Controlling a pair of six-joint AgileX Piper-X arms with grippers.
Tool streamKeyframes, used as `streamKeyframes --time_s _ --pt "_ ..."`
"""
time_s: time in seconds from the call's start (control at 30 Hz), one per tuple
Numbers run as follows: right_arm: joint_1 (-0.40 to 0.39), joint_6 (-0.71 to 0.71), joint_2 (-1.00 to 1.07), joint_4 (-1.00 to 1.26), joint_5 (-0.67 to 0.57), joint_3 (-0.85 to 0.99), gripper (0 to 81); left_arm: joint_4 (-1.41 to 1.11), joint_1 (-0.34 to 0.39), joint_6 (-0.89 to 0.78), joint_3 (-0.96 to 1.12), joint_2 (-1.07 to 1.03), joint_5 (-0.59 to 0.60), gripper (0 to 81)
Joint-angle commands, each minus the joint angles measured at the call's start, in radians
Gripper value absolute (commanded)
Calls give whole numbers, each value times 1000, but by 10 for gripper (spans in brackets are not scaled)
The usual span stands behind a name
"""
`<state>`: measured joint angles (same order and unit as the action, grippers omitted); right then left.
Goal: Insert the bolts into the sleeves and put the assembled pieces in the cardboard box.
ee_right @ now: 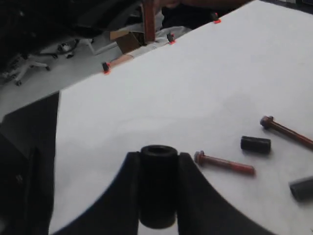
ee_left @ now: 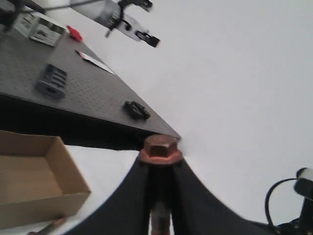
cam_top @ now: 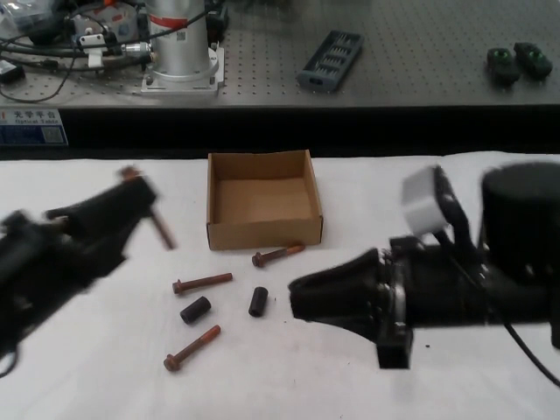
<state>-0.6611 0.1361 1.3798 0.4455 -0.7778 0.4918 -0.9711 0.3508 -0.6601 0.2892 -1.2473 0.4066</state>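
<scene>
White cloth (cam_top: pixel 262 385) below; left jaws clamp bolt (ee_left: pixel 160 149), right jaws clamp sleeve (ee_right: pixel 158 188).

The right claw (ee_right: pixel 158 157) clamps a sleeve (ee_right: pixel 159 188); 3 bolts (ee_right: pixel 225 164), 2 loose sleeves (ee_right: pixel 255 144) lie on white cloth (ee_right: pixel 146 98).

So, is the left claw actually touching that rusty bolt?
Touching. The left wrist view shows the bolt pinched between the fingers of the left gripper, head just above them.

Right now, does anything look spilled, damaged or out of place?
Nothing stands out: cardboard box upright, loose bolts and sleeves lying on the cloth, left gripper holding a bolt, right gripper holding a sleeve.
</scene>
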Motion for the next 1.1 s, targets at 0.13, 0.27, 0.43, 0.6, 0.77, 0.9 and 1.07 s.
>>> streamKeyframes --time_s 0.13,0.27,0.43,0.6,0.77,0.9,1.07 --pt "12 111 1 346 -18 -143 43 -130 111 -129 149 -160 -28 6" --pt "12 111 1 348 -20 -164 43 -206 152 -213 169 -227 -28 6" --pt "12 102 1 370 -20 -163 43 -216 208 -261 169 -279 -25 6" --pt "12 102 1 370 -26 -163 43 -268 218 -268 169 -282 87 6" --pt "12 102 1 370 -26 -163 43 -255 218 -277 169 -282 140 6" --pt "12 102 1 370 -26 -163 43 -252 218 -260 169 -282 195 6" --pt "12 102 1 370 -26 -163 43 -193 218 -216 168 -282 212 6"
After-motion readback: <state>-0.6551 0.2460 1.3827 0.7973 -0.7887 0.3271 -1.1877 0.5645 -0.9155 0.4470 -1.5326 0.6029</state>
